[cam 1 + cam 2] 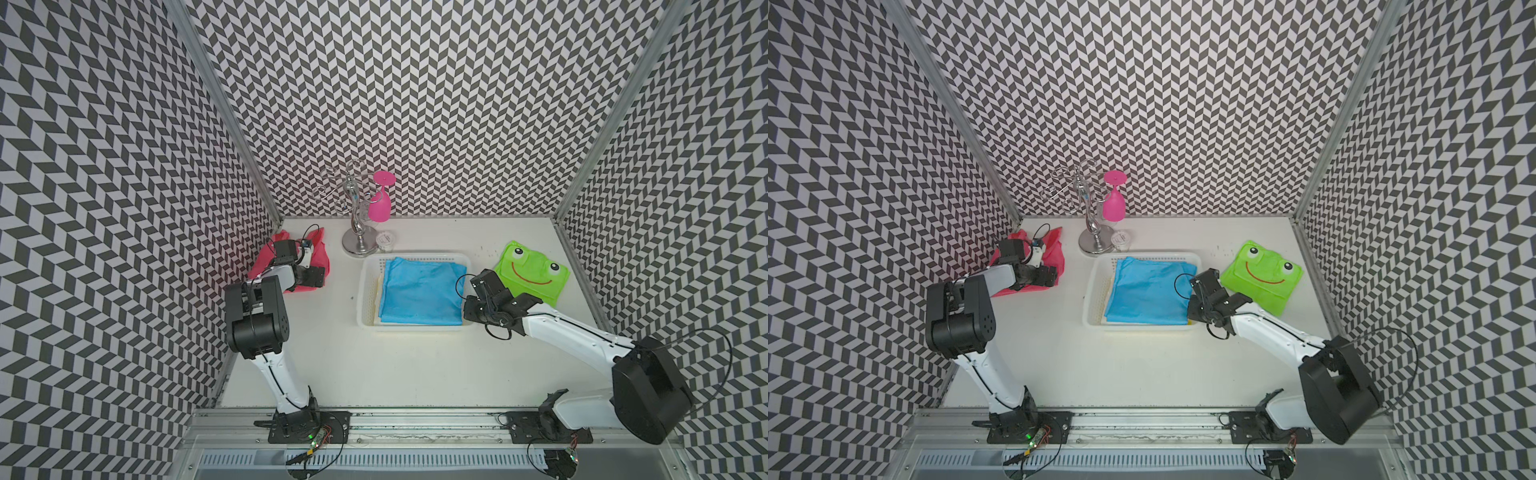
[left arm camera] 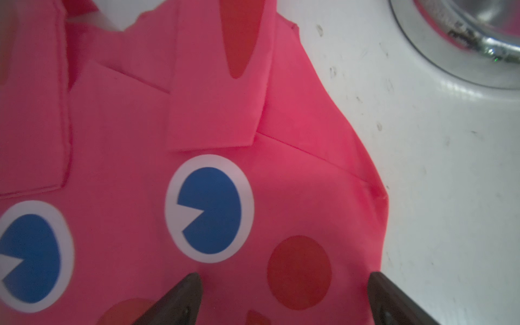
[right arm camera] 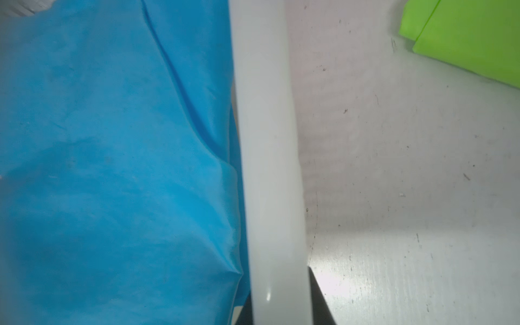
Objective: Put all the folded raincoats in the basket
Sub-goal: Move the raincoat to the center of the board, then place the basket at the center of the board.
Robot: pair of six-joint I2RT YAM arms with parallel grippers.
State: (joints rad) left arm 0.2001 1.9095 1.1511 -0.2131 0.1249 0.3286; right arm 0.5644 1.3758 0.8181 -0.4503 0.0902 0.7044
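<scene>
1. The left gripper was poised with its jaws spread wide over the pink folded raincoat, which lay on the table near the left wall.
2. The right gripper was narrow, its fingers pinching the right rim of the white basket.
3. A blue folded raincoat lay inside the basket.
4. A green frog raincoat lay on the table beside the basket.

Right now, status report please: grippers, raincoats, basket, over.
Left gripper open over pink raincoat. Right gripper closed on basket rim. Blue raincoat in basket. Green raincoat on table.
</scene>
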